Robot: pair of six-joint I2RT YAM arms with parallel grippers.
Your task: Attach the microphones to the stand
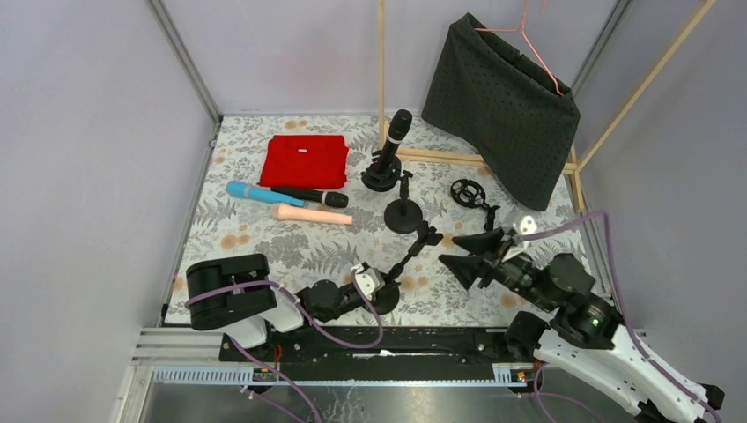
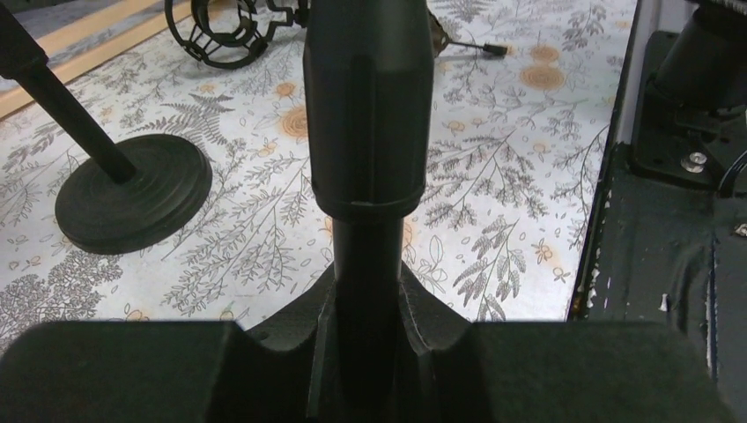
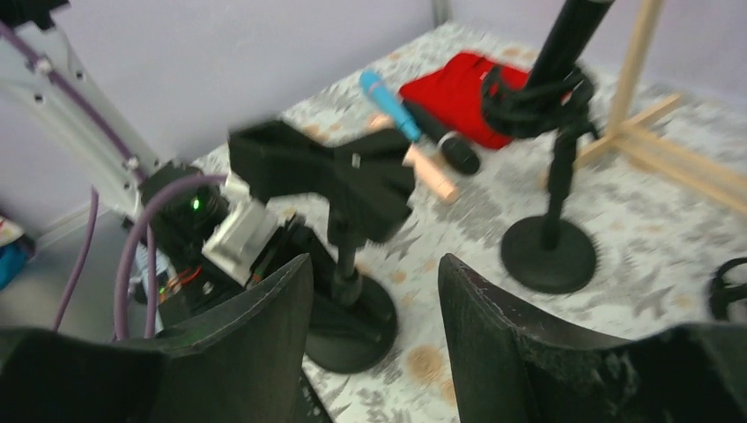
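Note:
A black microphone stands upright in a stand at the back; it also shows in the right wrist view. A light blue microphone, a black one and a peach-pink one lie on the floral mat in front of a red cloth. My left gripper is shut on the pole of a near stand, whose round base rests on the mat. My right gripper is open and empty, to the right of that stand.
An empty stand is mid-table, and its base shows in the left wrist view. A black ring-shaped mount lies right of it. A dark cloth on a pink hanger hangs from a wooden frame at the back.

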